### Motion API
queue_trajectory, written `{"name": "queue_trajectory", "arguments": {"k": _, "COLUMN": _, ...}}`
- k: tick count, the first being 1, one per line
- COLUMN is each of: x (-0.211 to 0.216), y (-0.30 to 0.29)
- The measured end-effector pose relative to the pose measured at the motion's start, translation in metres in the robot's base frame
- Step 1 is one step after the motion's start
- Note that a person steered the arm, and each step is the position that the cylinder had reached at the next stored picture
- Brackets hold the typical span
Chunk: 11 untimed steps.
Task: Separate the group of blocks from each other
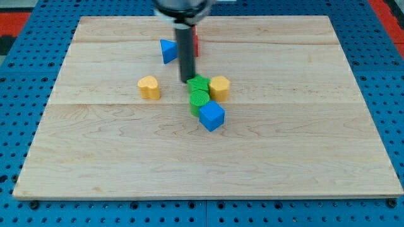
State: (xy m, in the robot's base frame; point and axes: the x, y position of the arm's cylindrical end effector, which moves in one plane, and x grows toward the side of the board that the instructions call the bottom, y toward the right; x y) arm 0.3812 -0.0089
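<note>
My tip (pixel 188 80) rests on the wooden board (pixel 202 157) just at the upper left of a tight group of blocks. The group holds a green block (pixel 199 84), a second green block (pixel 199 99) right below it, a yellow hexagonal block (pixel 219 87) touching on the right, and a blue cube (pixel 212 115) at the bottom. A yellow heart-shaped block (pixel 149 87) lies apart to the left. A blue triangular block (pixel 168 50) sits left of the rod. A red block (pixel 196 43) is mostly hidden behind the rod.
The board lies on a blue perforated table (pixel 25 94). The arm's dark body (pixel 182 7) hangs over the board's top edge.
</note>
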Motion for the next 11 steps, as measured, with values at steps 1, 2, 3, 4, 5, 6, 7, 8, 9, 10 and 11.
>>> {"name": "queue_trajectory", "arguments": {"k": 1, "x": 0.001, "y": 0.009}}
{"name": "queue_trajectory", "arguments": {"k": 2, "x": 0.003, "y": 0.039}}
{"name": "queue_trajectory", "arguments": {"k": 3, "x": 0.041, "y": 0.082}}
{"name": "queue_trajectory", "arguments": {"k": 4, "x": 0.061, "y": 0.08}}
{"name": "queue_trajectory", "arguments": {"k": 5, "x": 0.091, "y": 0.056}}
{"name": "queue_trajectory", "arguments": {"k": 6, "x": 0.106, "y": 0.033}}
{"name": "queue_trajectory", "arguments": {"k": 7, "x": 0.108, "y": 0.013}}
{"name": "queue_trajectory", "arguments": {"k": 8, "x": 0.103, "y": 0.035}}
{"name": "queue_trajectory", "arguments": {"k": 9, "x": 0.103, "y": 0.061}}
{"name": "queue_trajectory", "arguments": {"k": 10, "x": 0.088, "y": 0.036}}
{"name": "queue_trajectory", "arguments": {"k": 11, "x": 0.083, "y": 0.012}}
